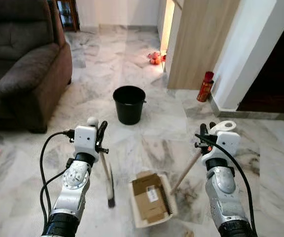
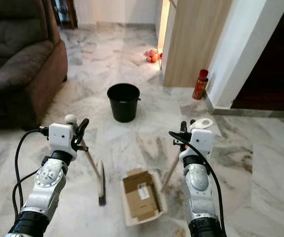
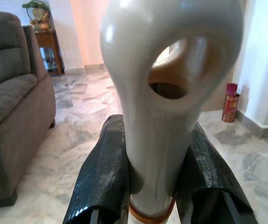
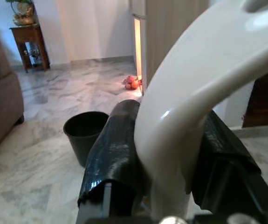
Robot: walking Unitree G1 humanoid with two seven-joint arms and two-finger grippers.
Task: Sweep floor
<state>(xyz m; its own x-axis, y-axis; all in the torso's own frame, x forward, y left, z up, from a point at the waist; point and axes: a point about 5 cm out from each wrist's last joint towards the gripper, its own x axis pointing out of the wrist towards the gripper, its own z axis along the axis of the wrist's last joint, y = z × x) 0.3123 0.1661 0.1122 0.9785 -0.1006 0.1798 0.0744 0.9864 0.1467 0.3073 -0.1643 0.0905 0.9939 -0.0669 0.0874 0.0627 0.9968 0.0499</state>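
While the left gripper (image 3: 153, 186) pinches the broom (image 1: 107, 178) handle, its bristles rest on the marble floor (image 1: 146, 133) beside the dustpan (image 1: 151, 198). Right gripper (image 4: 166, 182) clamps the dustpan handle; cardboard (image 1: 149, 196) lies inside. Ahead stands a black bucket (image 1: 129, 104).

Our left gripper (image 2: 82, 129) clamps the broom (image 2: 98, 174), its bristles on the marble floor (image 2: 132, 143); our right gripper (image 2: 182, 133) grips the dustpan (image 2: 141, 202) handle — cardboard (image 2: 140, 195) lies in the pan. Ahead stand a black bucket (image 2: 123, 101), a brown sofa (image 2: 20, 74) and a red can (image 2: 199, 84) — by the wall.
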